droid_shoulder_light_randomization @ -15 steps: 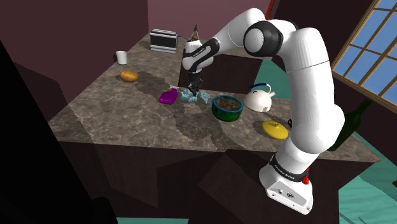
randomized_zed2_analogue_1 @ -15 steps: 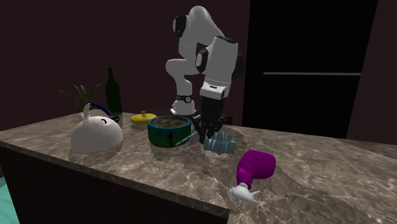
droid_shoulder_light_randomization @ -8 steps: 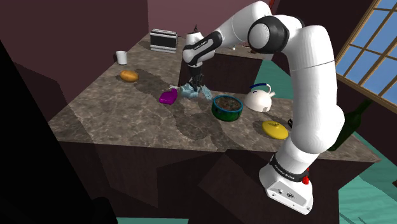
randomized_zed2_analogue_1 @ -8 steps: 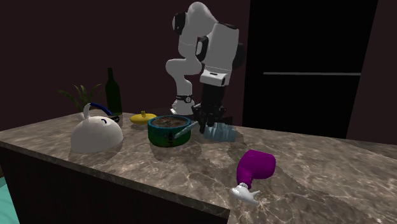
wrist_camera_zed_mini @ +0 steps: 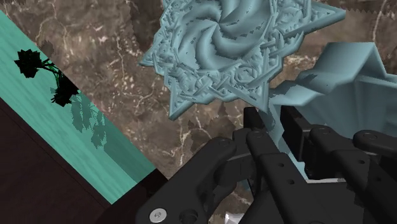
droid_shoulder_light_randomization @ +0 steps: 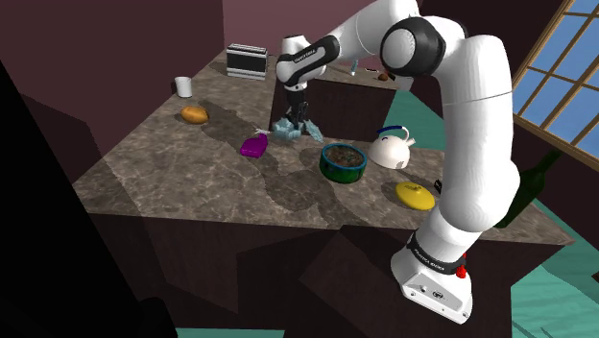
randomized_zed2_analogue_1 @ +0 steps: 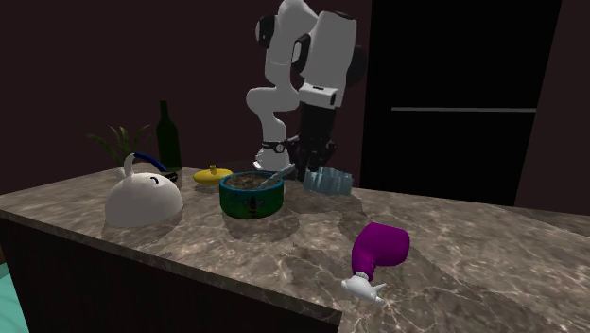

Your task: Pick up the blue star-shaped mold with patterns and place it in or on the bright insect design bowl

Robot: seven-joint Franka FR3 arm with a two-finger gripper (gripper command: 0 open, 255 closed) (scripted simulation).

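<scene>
Item: pale blue star-shaped mold (droid_shoulder_light_randomization: 292, 131), with ridged swirl patterning inside (wrist_camera_zed_mini: 222, 44). It is tilted and appears clear of the grey marbled surface (droid_shoulder_light_randomization: 173, 163). Holder: black hand (droid_shoulder_light_randomization: 297, 115), its two fingers (wrist_camera_zed_mini: 252, 119) pinching one wall of the mold between them. The white arm reaches down from above. Bowl (droid_shoulder_light_randomization: 338, 171): green-walled, dark patterned interior, standing on the surface near the mold but apart from it. In the second exterior view the mold (randomized_zed2_analogue_1: 329, 181) hangs just beyond the bowl (randomized_zed2_analogue_1: 248, 201). Also on the surface: purple object (droid_shoulder_light_randomization: 253, 146) beside the mold, white kettle (droid_shoulder_light_randomization: 392, 150), yellow lid (droid_shoulder_light_randomization: 415, 194), orange item (droid_shoulder_light_randomization: 195, 114), white mug (droid_shoulder_light_randomization: 182, 86), toaster (droid_shoulder_light_randomization: 247, 60).
</scene>
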